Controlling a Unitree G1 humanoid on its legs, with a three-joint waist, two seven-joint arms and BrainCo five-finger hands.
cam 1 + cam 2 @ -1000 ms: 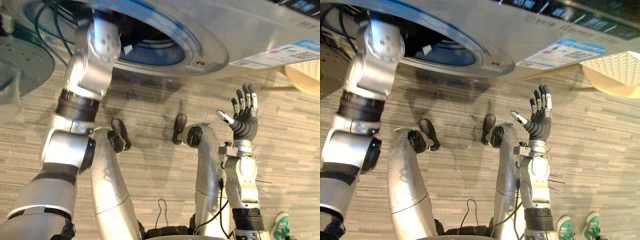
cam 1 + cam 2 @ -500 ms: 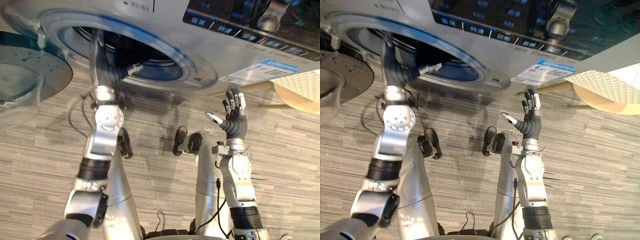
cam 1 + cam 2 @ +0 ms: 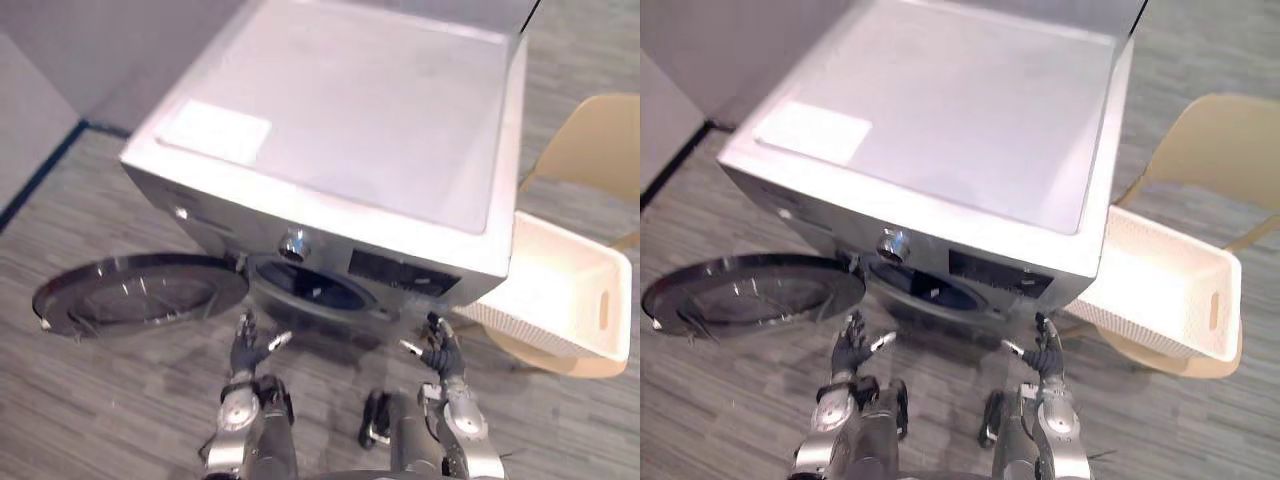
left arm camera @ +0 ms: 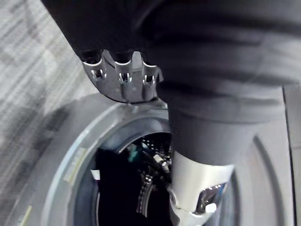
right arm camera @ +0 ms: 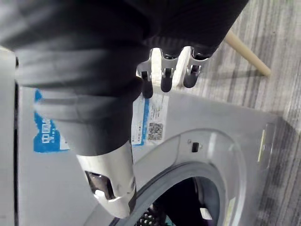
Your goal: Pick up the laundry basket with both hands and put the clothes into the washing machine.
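Nearest, the left robot hand (image 3: pixel 247 345) is seen at about 7 o'clock in the head views and the right robot hand (image 3: pixel 440 350) at about 5 o'clock. Both are raised with fingers straight and spread. Both are released, and nothing is held in either. They are set apart above the grey striped floor (image 3: pixel 100 420), just in front of the washing machine (image 3: pixel 340 130).

The round door (image 3: pixel 140 295) is swung fully open and lies at 9 o'clock from the drum opening (image 3: pixel 315 290). Inside the drum, in the left wrist view, something dark (image 4: pixel 117 193) with a small white tag and a teal patch can be made out; whether it is clothing cannot be told for certain. At 12 o'clock from the opening a silver knob (image 3: pixel 292 243) is set, with a dark control panel (image 3: pixel 405 272) at 3 o'clock from it.

In the right wrist view a blue-and-white sticker (image 5: pixel 148 115) with a square code is seen on the machine's front; its print is too small to be read.

The white laundry basket (image 3: pixel 560 295) is placed at 3 o'clock from the machine, resting on a beige chair (image 3: pixel 590 150), well apart from both hands.

Farthest, a pale rectangular label (image 3: pixel 213 130) is fixed on the machine's flat top at its front left corner; no writing on it can be made out.
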